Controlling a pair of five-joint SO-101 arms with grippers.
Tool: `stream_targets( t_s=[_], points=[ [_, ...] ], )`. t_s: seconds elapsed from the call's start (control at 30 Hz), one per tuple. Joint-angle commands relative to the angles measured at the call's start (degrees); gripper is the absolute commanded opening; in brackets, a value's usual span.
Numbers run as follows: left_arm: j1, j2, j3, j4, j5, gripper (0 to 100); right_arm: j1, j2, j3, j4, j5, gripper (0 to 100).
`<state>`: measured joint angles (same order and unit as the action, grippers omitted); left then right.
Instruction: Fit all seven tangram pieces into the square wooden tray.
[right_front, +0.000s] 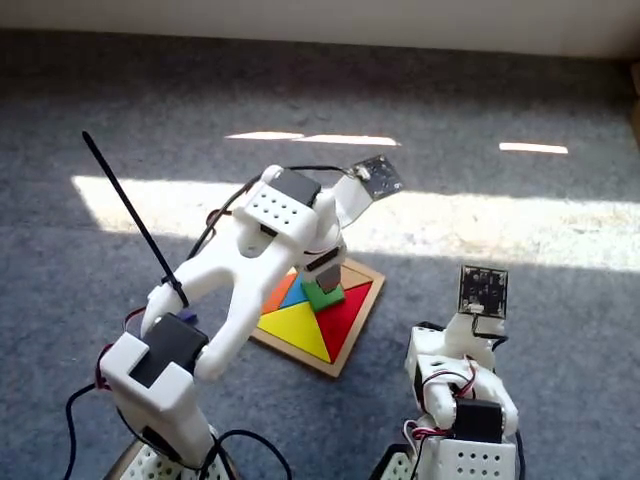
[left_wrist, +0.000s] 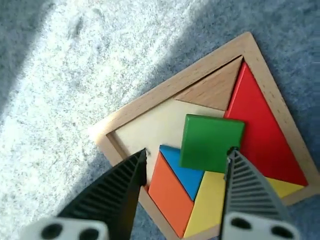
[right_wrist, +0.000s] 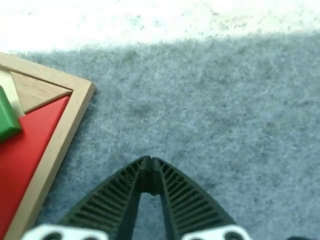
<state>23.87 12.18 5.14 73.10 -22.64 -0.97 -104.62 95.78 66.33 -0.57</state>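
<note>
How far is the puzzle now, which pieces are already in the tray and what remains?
Done: the red triangle, yellow piece, orange piece, blue piece and a plain wood triangle lie flat in the tray. In hand: the green square lies loose on top of them, under the open left gripper. Left: seating it in the bare pale gap.

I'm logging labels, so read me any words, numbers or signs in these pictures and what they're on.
No text can be read.
The wooden tray, the green square and the red triangle have plain faces.
The circuit board above one arm in the high view: any markings are too small to read.
</note>
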Motion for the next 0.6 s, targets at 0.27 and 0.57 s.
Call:
stream_targets(
  t_s=[0.27, 0.57],
  points=[
    [-2.1, -0.3, 7.6, -7.9, -0.5, 25, 0.6, -0.6, 7.3, -1.6, 0.5, 0.5],
    [-2.9, -0.3, 8.2, -14.1, -0.4, 25, 0.6, -0.6, 7.3, -1.5, 0.5, 0.5]
  ],
)
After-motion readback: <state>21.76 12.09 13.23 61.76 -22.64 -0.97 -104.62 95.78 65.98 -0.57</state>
